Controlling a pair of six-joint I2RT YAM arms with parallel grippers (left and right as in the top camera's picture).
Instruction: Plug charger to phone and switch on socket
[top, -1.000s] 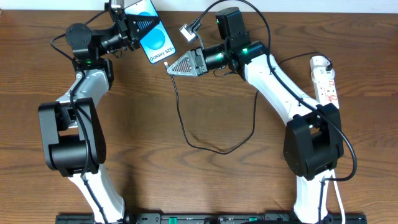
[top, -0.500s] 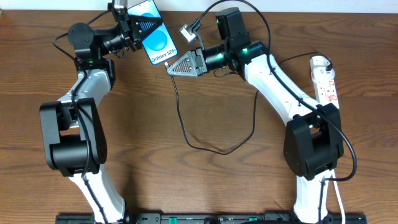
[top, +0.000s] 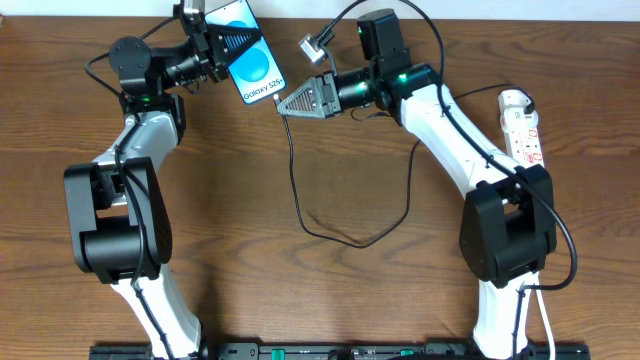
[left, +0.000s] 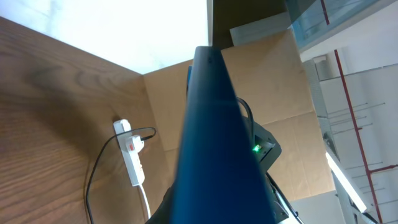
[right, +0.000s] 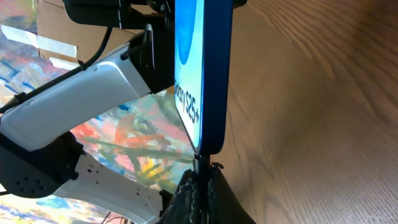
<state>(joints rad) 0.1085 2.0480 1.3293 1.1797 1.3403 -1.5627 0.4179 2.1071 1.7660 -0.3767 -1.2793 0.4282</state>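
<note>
The phone (top: 255, 65), blue screen reading "Galaxy S25+", is held off the table at the back left by my left gripper (top: 228, 45), which is shut on it. Its dark blue edge stands in the middle of the left wrist view (left: 217, 137). My right gripper (top: 283, 101) is shut on the plug tip of the charger (top: 292, 160). In the right wrist view the gripper (right: 200, 186) holds the tip against the phone's (right: 205, 68) lower edge. The black cable loops down over the table. The socket (top: 523, 125) lies at the far right, also visible in the left wrist view (left: 130, 155).
The charger cable's loop (top: 345, 240) lies on the wooden table (top: 220, 230) between the arms. A thick white cord (left: 146, 202) runs from the socket. Cardboard boxes (left: 280, 118) stand beyond the table.
My right gripper has moved a little right and toward the back with the plug tip. The left gripper and phone have barely moved.
</note>
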